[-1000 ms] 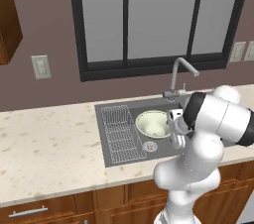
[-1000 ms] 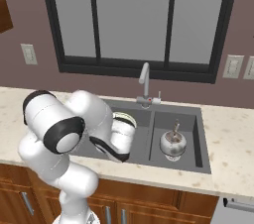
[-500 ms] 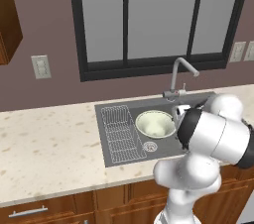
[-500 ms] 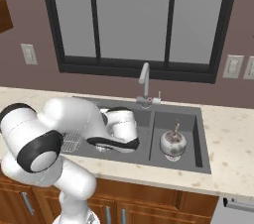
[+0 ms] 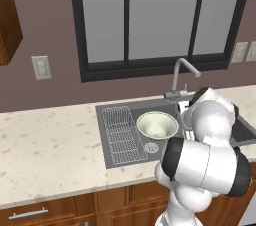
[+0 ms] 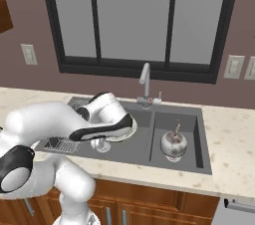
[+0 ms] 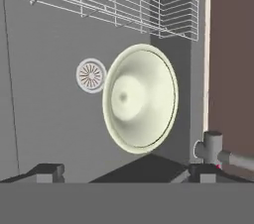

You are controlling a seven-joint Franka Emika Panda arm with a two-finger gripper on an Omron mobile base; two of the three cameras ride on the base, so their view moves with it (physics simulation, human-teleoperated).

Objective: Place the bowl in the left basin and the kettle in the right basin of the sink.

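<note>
My arm (image 5: 207,162) is showing glossy white, rounded shells, bulging fat at each joint. Black bands are ringing the joints where one white segment meets the next, and a dark strip is running along my forearm. My two fingers (image 7: 47,171) are ending in small, dark, blocky tips.

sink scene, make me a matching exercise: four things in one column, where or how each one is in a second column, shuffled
Things:
1. bowl
2. kettle
3. wire rack
4. end effector

Places or states:
A. in the right basin, upright
B. open, holding nothing
C. in the left basin, beside the round drain
D. white, along the left basin's far side from the faucet

Pairs: 1-C, 2-A, 3-D, 4-B
</note>
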